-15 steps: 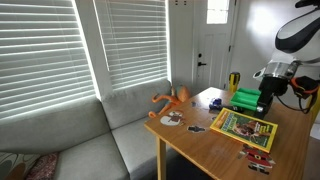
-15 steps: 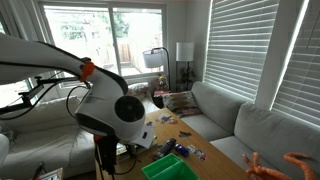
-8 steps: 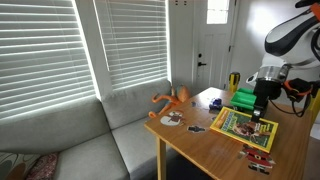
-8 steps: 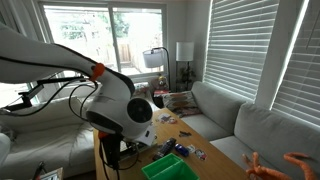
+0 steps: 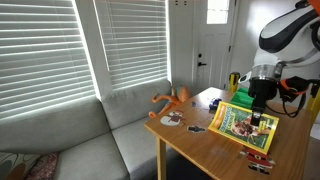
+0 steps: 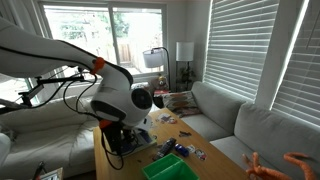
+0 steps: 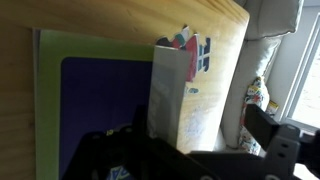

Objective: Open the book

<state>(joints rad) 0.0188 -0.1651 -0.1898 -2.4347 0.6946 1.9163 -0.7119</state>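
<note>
We recorded a white arm [image 6: 55,52] with rounded joint housings, an orange ring [image 6: 97,67] at one joint, loose black cables [image 6: 72,92], and a black gripper [image 5: 262,114].

Grey sofa [image 5: 70,140] – slatted blinds [image 5: 60,50], white door [image 5: 212,45], wooden table [image 5: 205,150]

In an exterior view the arm [image 5: 285,30] reaches in from the upper right, its white link bent over and the dark wrist [image 5: 265,80] pointing down at a slant. The gripper [image 5: 262,112] hangs low beneath it, fingers downward. In the wrist view the dark fingers [image 7: 110,155] fill the bottom edge, blurred, so whether the jaws are parted or closed cannot be told.
</note>
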